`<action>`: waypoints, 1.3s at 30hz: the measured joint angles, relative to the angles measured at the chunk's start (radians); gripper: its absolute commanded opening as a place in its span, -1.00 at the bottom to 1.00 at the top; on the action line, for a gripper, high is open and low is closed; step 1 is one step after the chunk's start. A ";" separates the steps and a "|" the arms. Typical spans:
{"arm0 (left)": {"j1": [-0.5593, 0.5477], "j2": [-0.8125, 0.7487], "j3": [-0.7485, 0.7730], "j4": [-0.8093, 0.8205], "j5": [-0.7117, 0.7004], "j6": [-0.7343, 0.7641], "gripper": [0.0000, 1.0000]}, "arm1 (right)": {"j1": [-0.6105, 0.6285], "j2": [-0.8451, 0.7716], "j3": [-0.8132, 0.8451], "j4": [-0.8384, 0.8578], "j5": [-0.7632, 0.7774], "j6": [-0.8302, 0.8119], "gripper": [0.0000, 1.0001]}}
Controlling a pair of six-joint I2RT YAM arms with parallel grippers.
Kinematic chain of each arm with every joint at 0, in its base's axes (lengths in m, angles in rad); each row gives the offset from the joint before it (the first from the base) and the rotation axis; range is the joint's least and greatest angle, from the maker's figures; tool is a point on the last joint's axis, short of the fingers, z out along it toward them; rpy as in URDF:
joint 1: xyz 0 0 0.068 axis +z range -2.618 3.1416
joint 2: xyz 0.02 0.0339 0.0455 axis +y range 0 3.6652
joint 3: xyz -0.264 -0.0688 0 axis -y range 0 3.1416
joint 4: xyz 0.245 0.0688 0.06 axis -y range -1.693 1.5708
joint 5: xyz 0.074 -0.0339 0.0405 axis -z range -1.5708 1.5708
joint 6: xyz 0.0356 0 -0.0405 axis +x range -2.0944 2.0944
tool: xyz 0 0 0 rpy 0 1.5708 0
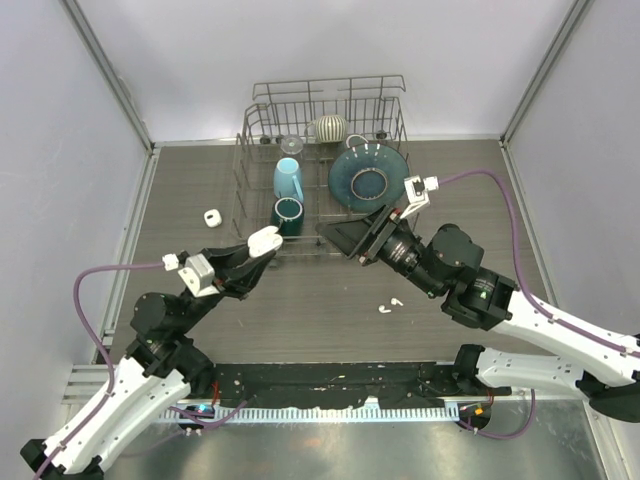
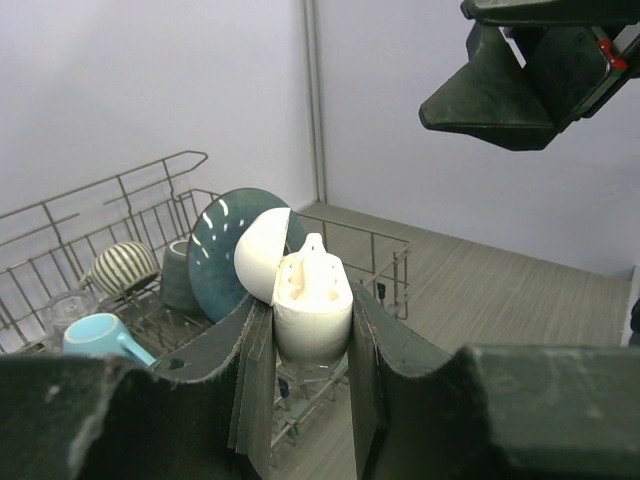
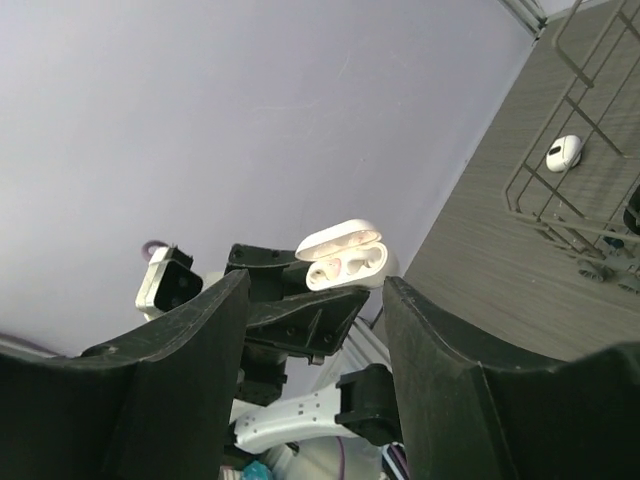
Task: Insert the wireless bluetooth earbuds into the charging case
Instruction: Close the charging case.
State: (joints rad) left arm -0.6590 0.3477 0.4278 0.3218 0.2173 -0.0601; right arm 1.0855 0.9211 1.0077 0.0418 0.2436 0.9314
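From above, the left claw (image 1: pixel 258 250) is clamped on the open white charging case (image 1: pixel 265 240). It holds the case over the table (image 1: pixel 300 330), just in front of the near-left corner of the dish rack (image 1: pixel 320 105). The left arm reaches up and rightward from its base with the elbow bent. The right claw (image 1: pixel 352 236) points left toward the case from the rack's near edge, with a gap between the two, and its arm folds back to the right. Two earbuds (image 1: pixel 386 309) lie close together on bare table just in front of the right wrist, with open wood around them down to the arm bases. A small white object (image 1: pixel 212 217) sits alone left of the rack.

In the left wrist view, the case stands upright between the two fingers with its lid tipped open to the left. A white nub rises from its top; whether that is a seated earbud cannot be told. The right claw hangs at upper right, apart from the case.

In the right wrist view, the right claw's fingers stand well apart with nothing between them. Beyond them is the case, lid raised and wells facing the camera.
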 measured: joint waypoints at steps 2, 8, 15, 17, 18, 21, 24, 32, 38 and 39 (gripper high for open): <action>0.000 0.018 0.002 0.008 0.021 -0.016 -1.00 | 0.000 0.008 0.006 0.002 -0.042 -0.045 0.18; 0.000 0.076 0.011 0.030 0.076 -0.049 -1.00 | 0.000 0.125 0.142 -0.039 -0.249 -0.169 0.02; 0.000 0.113 0.027 0.056 0.135 -0.087 -1.00 | 0.000 0.192 0.192 -0.105 -0.431 -0.305 -0.26; 0.000 0.113 0.027 0.061 0.150 -0.094 -1.00 | 0.000 0.190 0.195 -0.134 -0.433 -0.353 -0.37; 0.000 0.113 0.027 0.064 0.156 -0.097 -1.00 | 0.000 0.185 0.195 -0.148 -0.428 -0.383 -0.40; 0.000 0.115 0.029 0.068 0.172 -0.098 -1.00 | 0.000 0.167 0.200 -0.201 -0.404 -0.461 -0.61; 0.000 0.129 0.034 0.071 0.189 -0.099 -1.00 | 0.000 0.159 0.221 -0.248 -0.393 -0.528 -0.67; 0.000 0.187 0.047 0.089 0.235 -0.116 -1.00 | 0.000 0.207 0.247 -0.260 -0.382 -0.568 -0.72; 0.000 0.193 0.047 0.093 0.259 -0.117 -1.00 | 0.000 0.257 0.247 -0.260 -0.372 -0.567 -0.73; 0.000 0.193 0.047 0.092 0.261 -0.117 -1.00 | 0.000 0.261 0.247 -0.260 -0.372 -0.567 -0.73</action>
State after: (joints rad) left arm -0.6590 0.5411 0.4751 0.4141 0.4778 -0.1776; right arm 1.0855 1.1820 1.2549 -0.2180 -0.1280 0.3641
